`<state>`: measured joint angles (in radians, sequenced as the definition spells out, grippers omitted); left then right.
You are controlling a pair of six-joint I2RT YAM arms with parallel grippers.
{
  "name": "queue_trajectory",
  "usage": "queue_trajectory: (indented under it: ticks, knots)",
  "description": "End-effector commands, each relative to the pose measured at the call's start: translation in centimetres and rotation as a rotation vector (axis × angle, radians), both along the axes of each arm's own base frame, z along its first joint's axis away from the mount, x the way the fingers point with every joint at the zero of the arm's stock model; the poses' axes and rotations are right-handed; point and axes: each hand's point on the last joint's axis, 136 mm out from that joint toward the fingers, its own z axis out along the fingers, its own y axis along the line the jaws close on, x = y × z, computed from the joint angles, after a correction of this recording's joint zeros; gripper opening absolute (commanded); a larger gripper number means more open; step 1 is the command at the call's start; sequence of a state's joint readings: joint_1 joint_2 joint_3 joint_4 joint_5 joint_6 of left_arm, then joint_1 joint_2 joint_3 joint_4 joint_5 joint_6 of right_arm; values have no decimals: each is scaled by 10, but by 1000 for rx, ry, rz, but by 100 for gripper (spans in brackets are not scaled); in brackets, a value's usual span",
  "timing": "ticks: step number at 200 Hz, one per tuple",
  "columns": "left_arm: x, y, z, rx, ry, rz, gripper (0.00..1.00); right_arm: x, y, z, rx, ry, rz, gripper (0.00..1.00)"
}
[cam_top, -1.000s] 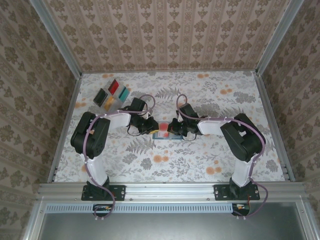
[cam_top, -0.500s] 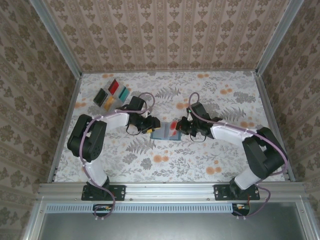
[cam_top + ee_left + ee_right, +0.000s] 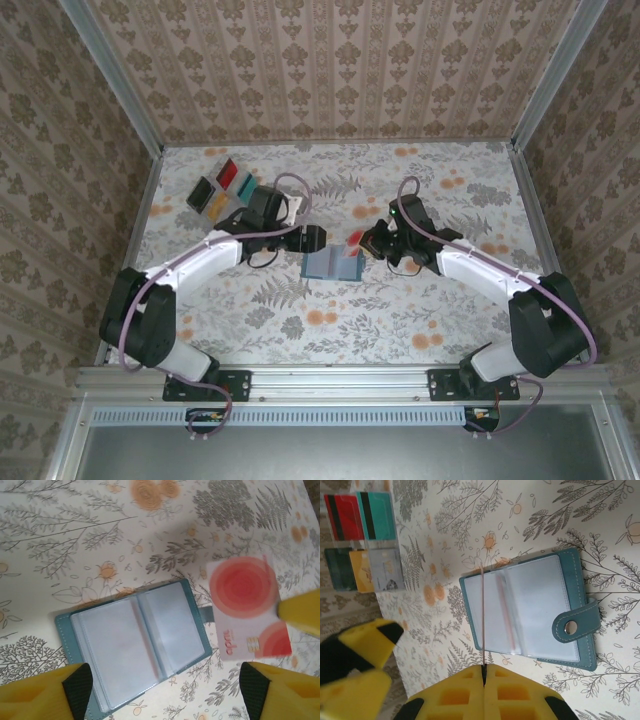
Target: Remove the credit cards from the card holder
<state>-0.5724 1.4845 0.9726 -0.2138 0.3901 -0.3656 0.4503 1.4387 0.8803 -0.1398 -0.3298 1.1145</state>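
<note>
Looking from above, the right gripper (image 3: pixel 366 243) pinches a pink-and-red card (image 3: pixel 352 241) at the right edge of the card holder (image 3: pixel 330 264), which lies open on the floral table (image 3: pixel 420 320). Half a second ago that card hung over the holder's right page; now it sits farther right, and the right arm has drawn away with it. The left gripper (image 3: pixel 313 240) hovers by the holder's far left corner, its arm more stretched out than before. Five cards (image 3: pixel 225 187) lie grouped at the table's far left.

From the left wrist, the left gripper (image 3: pixel 162 682) stands spread wide over the card holder (image 3: pixel 135 640), whose clear pockets face up. The pink-and-red card (image 3: pixel 247 605) hangs just right of it, outside the pockets.

From the right wrist, the right gripper (image 3: pixel 484 672) is clamped on the pink-and-red card (image 3: pixel 483 620), seen edge-on. The card holder (image 3: pixel 530 610) lies open beyond, with the five cards (image 3: pixel 362 540) well apart.
</note>
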Motion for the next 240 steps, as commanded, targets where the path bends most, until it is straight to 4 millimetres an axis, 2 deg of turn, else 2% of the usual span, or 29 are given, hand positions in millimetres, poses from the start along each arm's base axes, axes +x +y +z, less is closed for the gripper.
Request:
queue_trajectory:
  ticks: [1,23,37,79,105,130,152,195,240]
  knots:
    - [4,-3,18,53,-241,-77,85,1,-1,13,75,58,-66,0]
    - [-11,-18,34,16,-361,-182,86,4,0,17,97,71,-73,0]
    - [-15,-23,35,44,-426,-212,87,5,1,18,97,79,-75,0]
    - [-24,-43,22,209,-522,-337,82,9,4,23,126,97,-94,0]
    - [-23,-56,14,319,-615,-383,78,8,5,22,133,108,-97,0]
    - [-18,-68,9,360,-685,-413,76,7,6,21,142,116,-97,0]
    - [-22,-80,6,359,-779,-473,72,6,8,21,158,122,-92,0]
    - [-20,-86,14,337,-869,-480,59,4,7,19,157,132,-91,0]
    - [-18,-84,12,357,-891,-482,31,5,10,19,179,135,-83,0]
